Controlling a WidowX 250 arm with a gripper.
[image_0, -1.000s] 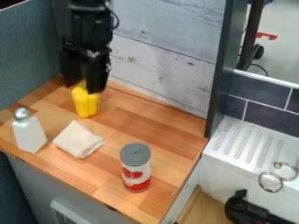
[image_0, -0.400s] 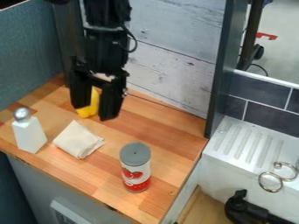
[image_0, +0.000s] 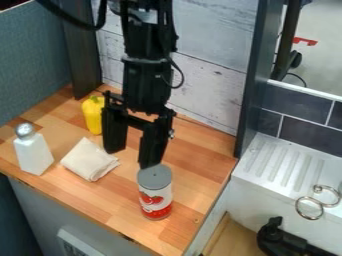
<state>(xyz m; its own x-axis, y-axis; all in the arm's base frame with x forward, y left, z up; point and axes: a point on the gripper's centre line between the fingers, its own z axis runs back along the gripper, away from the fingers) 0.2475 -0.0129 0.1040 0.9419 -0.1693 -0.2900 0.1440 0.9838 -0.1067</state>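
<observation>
Black gripper (image_0: 131, 158) hangs left of centre, empty, fingers spread wide; nearest it, just below and rightward in the frame, a tomato can (image_0: 155, 194) stands upright, lower centre.

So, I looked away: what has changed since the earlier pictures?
The gripper moved down and toward the picture's right, from the pepper to near the can. It is open; nothing was gripped or released. The pepper, can, cloth and bottle stayed put.

Whitewashed plank wall (image_0: 210, 92); blue-grey fabric partition (image_0: 33, 65), left; butcher-block countertop (image_0: 194, 175); dark tile backsplash (image_0: 310, 135); white ribbed drainboard (image_0: 280, 165), right.
</observation>
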